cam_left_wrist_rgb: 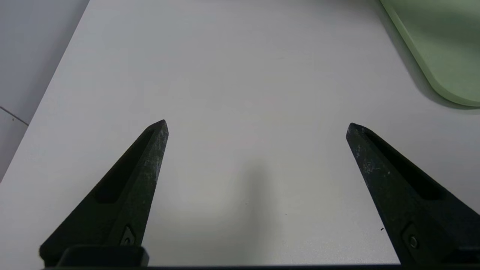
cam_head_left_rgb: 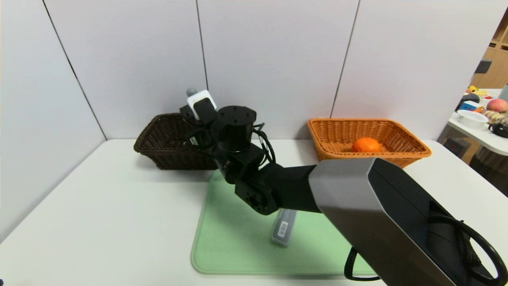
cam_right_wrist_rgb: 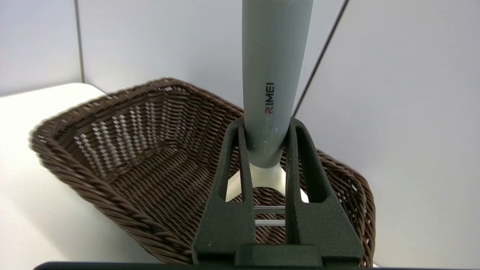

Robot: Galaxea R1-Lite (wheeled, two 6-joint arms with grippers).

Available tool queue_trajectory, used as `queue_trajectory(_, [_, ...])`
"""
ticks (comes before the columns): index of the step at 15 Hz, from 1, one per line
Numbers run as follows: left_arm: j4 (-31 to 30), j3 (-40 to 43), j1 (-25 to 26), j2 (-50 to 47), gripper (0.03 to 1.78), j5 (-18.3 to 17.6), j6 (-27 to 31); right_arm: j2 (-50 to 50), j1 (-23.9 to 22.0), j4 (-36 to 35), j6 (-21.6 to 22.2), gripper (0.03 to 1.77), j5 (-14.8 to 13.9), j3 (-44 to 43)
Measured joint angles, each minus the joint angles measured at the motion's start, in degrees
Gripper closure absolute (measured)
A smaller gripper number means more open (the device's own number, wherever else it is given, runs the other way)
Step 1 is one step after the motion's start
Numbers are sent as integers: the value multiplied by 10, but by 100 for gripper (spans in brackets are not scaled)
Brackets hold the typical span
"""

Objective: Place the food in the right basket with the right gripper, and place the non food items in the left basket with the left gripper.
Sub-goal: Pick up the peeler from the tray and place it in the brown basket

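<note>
Above the brown basket (cam_right_wrist_rgb: 123, 150) near the counter's far-left corner, the right gripper (cam_right_wrist_rgb: 267, 150) clamped its jaws on a grey-handled tool (cam_right_wrist_rgb: 272, 75); release should wait until it hangs low inside. The left gripper (cam_left_wrist_rgb: 257, 129) idled, jaws wide.

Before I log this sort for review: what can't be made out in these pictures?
- Head view: the right gripper hides the body of the grey-handled tool; its working end is unclear.
- Right wrist view: the tool's handle is cut off by the frame edge.
- Head view: the right arm covers half the grey barcoded case on the green mat.
- Brown basket: floor hidden behind its wall.
</note>
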Motion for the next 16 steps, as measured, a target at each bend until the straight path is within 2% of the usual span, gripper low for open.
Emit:
queue_trajectory(14, [0,14,0,1,12,0,0,42,-23,-8,-2,155,0,0])
queue_trajectory(16, [0,14,0,0,12,0,0,43,-23,-9,-7,124,-1,0])
